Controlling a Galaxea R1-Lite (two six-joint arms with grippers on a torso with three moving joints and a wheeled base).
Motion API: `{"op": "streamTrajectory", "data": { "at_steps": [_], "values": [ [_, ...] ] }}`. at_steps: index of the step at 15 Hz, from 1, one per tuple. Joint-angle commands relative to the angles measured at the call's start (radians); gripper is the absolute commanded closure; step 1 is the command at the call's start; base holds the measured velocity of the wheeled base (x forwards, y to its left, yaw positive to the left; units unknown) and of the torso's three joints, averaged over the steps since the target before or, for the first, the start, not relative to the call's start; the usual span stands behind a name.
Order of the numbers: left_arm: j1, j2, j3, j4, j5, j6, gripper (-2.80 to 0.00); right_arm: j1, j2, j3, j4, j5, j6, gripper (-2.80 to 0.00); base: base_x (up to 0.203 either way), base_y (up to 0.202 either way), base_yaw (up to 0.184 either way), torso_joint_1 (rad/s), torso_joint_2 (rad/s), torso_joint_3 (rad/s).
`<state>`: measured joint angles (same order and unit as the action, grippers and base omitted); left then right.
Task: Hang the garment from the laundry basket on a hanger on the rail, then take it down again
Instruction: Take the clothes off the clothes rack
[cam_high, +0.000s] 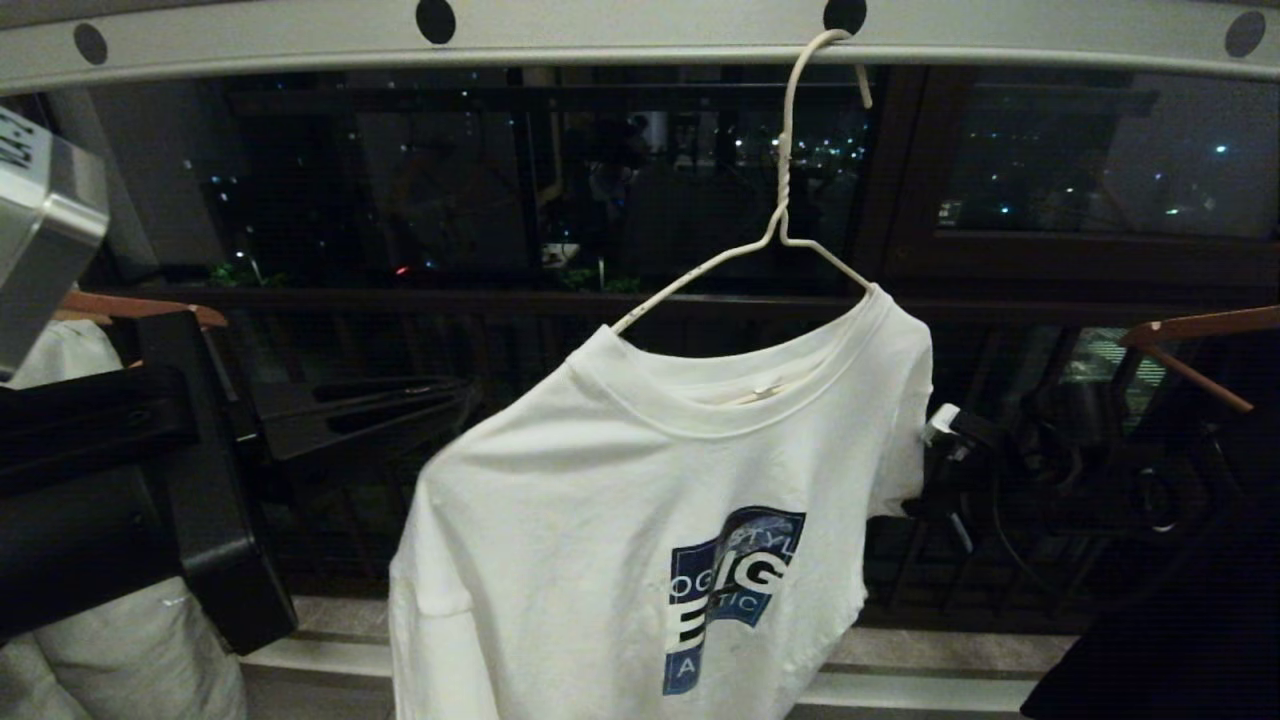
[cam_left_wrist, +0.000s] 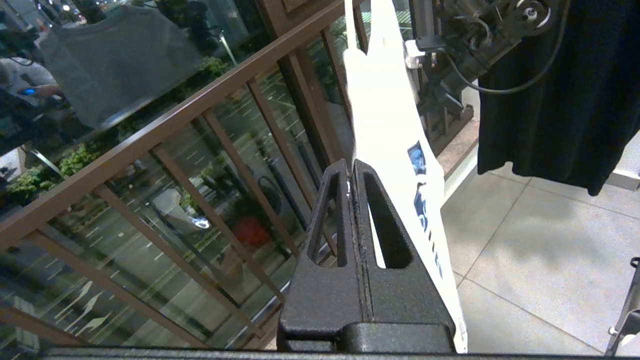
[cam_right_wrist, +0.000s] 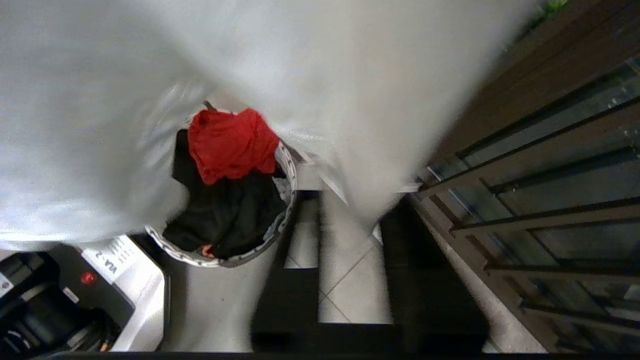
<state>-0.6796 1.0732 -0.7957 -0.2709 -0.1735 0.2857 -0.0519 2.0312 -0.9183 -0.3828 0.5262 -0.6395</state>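
white cotton garment (cam_high: 600, 520) | thin wire hanger (cam_high: 783, 215) | perforated metal rail (cam_high: 620, 35)

Before me a dark window (cam_high: 450, 180) shows scattered city lights at night. A brown barred railing (cam_left_wrist: 150, 145) runs across it, with a lit street and green shrubs below. The floor (cam_left_wrist: 540, 260) beneath me is pale grey tile with thin joints. A black garment (cam_left_wrist: 565, 90) hangs on my right.

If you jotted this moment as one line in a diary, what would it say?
white logo T-shirt: on cream wire hanger | hanger: hooked in grey holed rail | left end effector: shut, empty, beside shirt
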Motion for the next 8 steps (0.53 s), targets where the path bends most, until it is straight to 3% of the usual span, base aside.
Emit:
{"op": "streamTrajectory", "data": {
  "at_steps": [1, 4, 8],
  "values": [
    [0.000, 0.001, 0.000, -0.002, -0.001, 0.001, 0.00, 0.000, -0.031, 0.002, -0.002, 0.006, 0.004, -2.80, 0.000, 0.000, 0.000, 0.000, 0.00, 0.000],
    [0.000, 0.002, 0.001, -0.002, -0.001, 0.001, 0.00, -0.005, -0.100, 0.010, -0.002, 0.011, 0.029, -2.80, 0.000, 0.000, 0.000, 0.000, 0.00, 0.000],
    [0.001, 0.011, 0.007, -0.002, -0.003, 0.003, 0.00, -0.007, -0.273, 0.026, -0.001, 0.014, 0.128, -2.80, 0.000, 0.000, 0.000, 0.000, 0.00, 0.000]
  ]
}}
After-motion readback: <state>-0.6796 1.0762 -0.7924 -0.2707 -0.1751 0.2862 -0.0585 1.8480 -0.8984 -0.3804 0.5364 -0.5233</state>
